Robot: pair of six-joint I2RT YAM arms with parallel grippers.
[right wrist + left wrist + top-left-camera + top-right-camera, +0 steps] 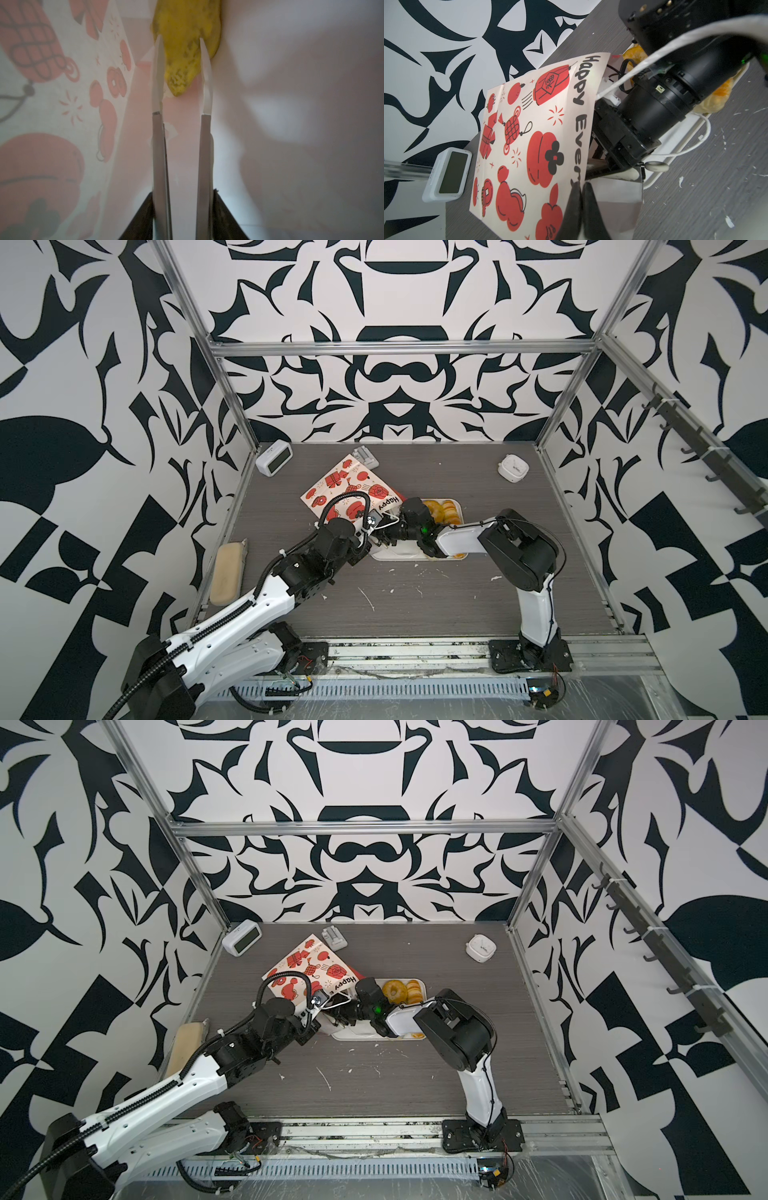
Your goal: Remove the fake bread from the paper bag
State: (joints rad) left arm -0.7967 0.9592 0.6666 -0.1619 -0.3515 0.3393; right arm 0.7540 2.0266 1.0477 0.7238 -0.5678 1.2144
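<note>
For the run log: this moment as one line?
left hand: shut on paper bag rim | right hand: open inside bag, straddling fake bread

The paper bag (517, 116) carries black lettering along the edge of its broad face. The left wrist view reads "Happy Ever", with the letters after that hidden. Both top views show only "Happy". Its red lantern picture (550, 85) bears an unreadable character.
</note>
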